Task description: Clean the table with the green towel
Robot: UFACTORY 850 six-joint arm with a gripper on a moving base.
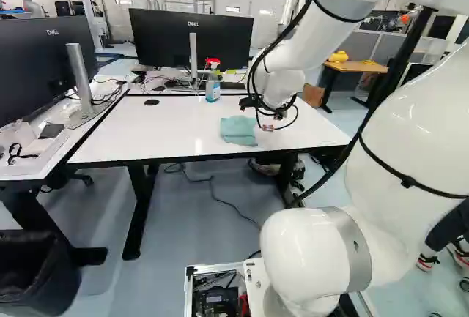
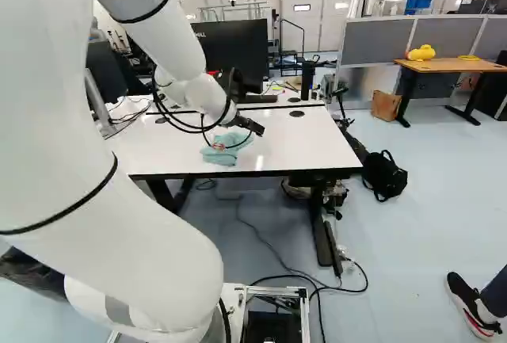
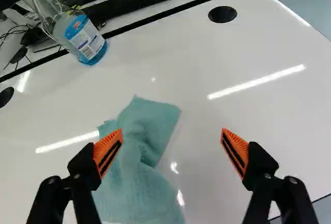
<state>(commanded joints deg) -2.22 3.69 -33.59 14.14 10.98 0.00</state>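
In the right base view my gripper (image 2: pixel 252 126) hangs above the white table (image 2: pixel 293 141). The wrist view shows the gripper (image 3: pixel 172 149) open, its orange-padded fingers wide apart with nothing gripped. Crumpled on the table lies the light green towel (image 3: pixel 138 193), below the gripper and toward one finger, which overlaps its edge in the wrist view. The towel (image 1: pixel 238 131) is near the table's front edge in the left base view. How high the fingertips are above it I cannot tell.
A spray bottle (image 1: pixel 212 87) with blue liquid and a red head stands at the table's back, near a monitor (image 1: pixel 192 39) and a keyboard (image 3: pixel 129 2). Another desk with a monitor (image 1: pixel 44 64) adjoins at the left. A black bin (image 1: pixel 37 273) is on the floor.
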